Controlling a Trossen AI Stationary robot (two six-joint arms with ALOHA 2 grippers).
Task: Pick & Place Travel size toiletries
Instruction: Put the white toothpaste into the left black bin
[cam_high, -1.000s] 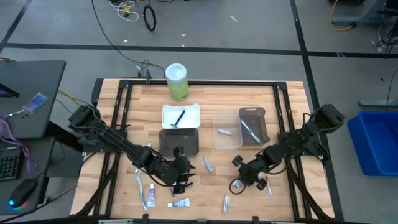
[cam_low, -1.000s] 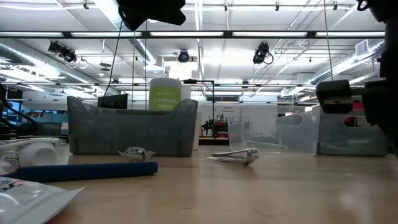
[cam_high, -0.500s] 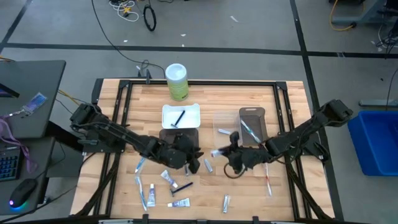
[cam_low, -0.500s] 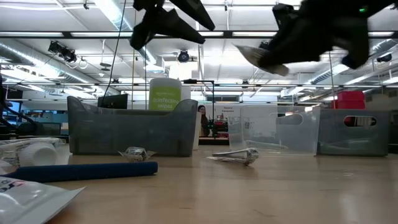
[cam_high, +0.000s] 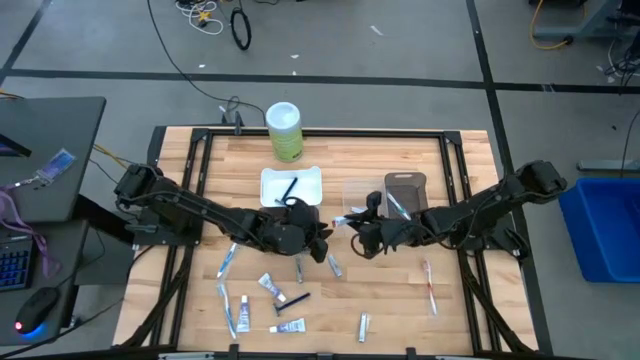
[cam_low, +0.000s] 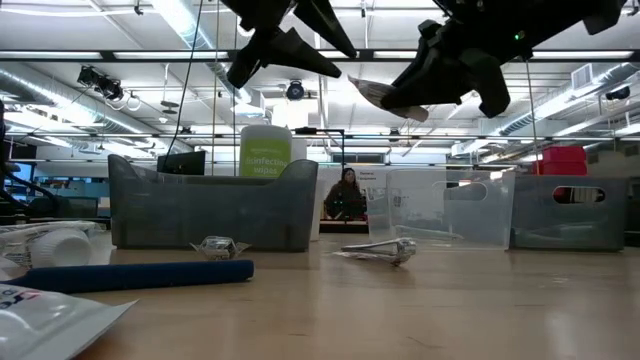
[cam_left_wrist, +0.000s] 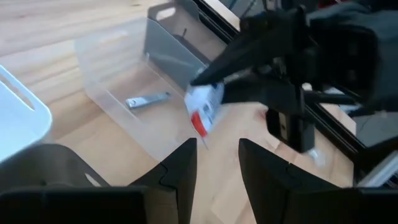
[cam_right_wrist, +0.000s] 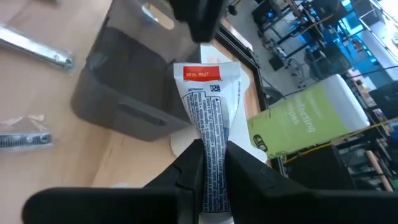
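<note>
left gripper (cam_high: 322, 243) hovered over the dark grey tray (cam_high: 288, 226) at mid-table; right gripper (cam_high: 352, 222) held a small tube (cam_high: 343, 220) beside the clear tray (cam_high: 366, 212); loose toiletries (cam_high: 262, 300) lay nearer.

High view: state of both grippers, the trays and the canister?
right gripper, shut on toothpaste tube, raised off the table
left gripper, open, empty, raised
clear tray, holds a silvery tube
white tray, holds a dark razor
green canister, upright
</note>
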